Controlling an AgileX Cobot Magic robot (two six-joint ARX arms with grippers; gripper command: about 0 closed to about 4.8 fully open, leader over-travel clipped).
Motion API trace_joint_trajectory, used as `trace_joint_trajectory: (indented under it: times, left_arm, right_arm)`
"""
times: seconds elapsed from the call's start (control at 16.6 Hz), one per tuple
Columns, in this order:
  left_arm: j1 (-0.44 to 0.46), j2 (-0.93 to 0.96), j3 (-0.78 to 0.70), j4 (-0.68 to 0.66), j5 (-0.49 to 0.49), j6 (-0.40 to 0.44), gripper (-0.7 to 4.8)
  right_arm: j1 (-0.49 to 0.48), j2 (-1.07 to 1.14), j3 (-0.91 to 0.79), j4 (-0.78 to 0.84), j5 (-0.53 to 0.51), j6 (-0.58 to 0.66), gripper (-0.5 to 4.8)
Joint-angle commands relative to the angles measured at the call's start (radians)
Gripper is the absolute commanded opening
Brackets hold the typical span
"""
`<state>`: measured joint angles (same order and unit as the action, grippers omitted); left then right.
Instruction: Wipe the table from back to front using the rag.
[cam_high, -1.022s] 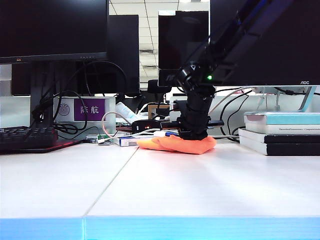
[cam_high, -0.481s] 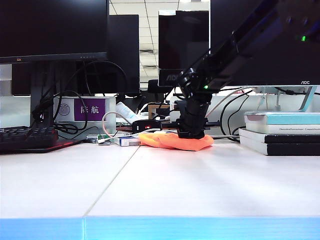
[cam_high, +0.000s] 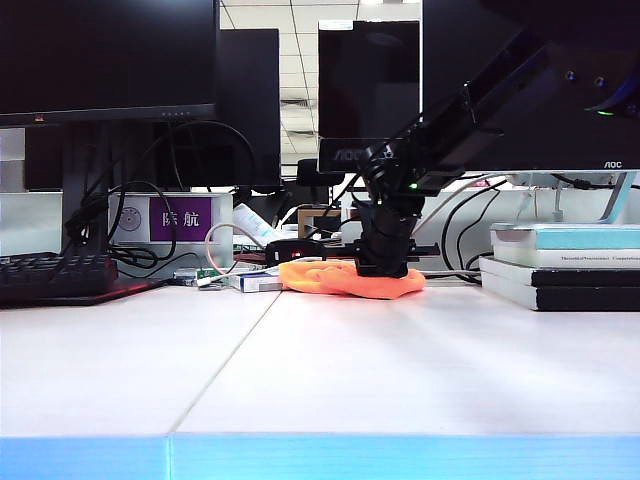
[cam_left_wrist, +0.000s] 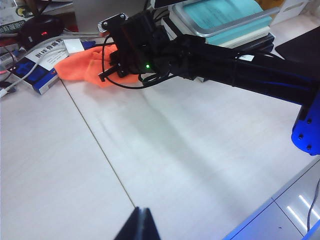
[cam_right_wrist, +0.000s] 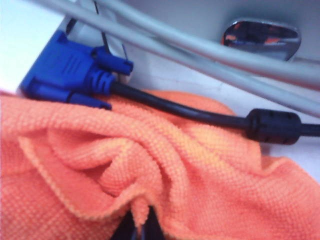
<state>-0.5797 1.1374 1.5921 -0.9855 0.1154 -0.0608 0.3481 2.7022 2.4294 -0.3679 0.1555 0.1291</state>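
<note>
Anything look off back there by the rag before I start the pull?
Yes. The rag is bunched, pinched in the shut right gripper at the table's back, and a blue-plugged cable lies across it, so wiping may drag it. The left gripper is shut, away nearer the front.

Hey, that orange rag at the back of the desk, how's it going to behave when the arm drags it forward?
Probably floppy: the rag bunches into soft folds where the right gripper pinches it. Its fuzzy terry looks grippy, so it may drag rather than glide on the table. It could snag the black cable lying on it.
</note>
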Motion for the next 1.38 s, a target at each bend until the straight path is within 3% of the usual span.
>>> trace_joint_trajectory:
  times: [0.06, 0.12, 0.18, 0.24, 0.3, 0.36, 1.14, 1.38]
  left_arm:
    - [-0.001, -0.003, 0.001, 0.006, 0.002, -0.003, -0.03]
    - [-0.001, -0.003, 0.001, 0.006, 0.002, -0.002, -0.03]
    - [-0.001, -0.003, 0.001, 0.006, 0.001, 0.000, -0.03]
    - [-0.001, -0.003, 0.002, 0.006, 0.001, 0.001, -0.03]
    - [-0.001, -0.003, 0.002, 0.006, 0.001, 0.001, -0.03]
    - [-0.001, -0.003, 0.002, 0.006, 0.001, 0.001, -0.03]
    - [-0.001, -0.003, 0.001, -0.001, 0.001, 0.002, -0.03]
    - [-0.001, -0.003, 0.001, 0.000, 0.000, 0.002, -0.03]
  right_arm:
    - [-0.005, 0.011, -0.003, -0.011, 0.003, -0.002, -0.03]
    - [-0.005, 0.011, -0.003, -0.009, 0.002, -0.003, -0.03]
    - [-0.005, 0.010, -0.003, 0.016, -0.065, -0.002, 0.03]
    - [-0.005, 0.008, 0.004, 0.029, -0.097, -0.002, 0.69]
    - [-0.004, 0.008, 0.025, 0.023, -0.109, -0.002, 1.92]
    - [-0.001, 0.008, 0.058, 0.001, -0.109, -0.002, 2.56]
    - [0.016, -0.010, 0.557, -0.454, -0.159, -0.002, 2.52]
    - [0.031, -0.013, 0.607, -0.466, -0.159, -0.002, 2.52]
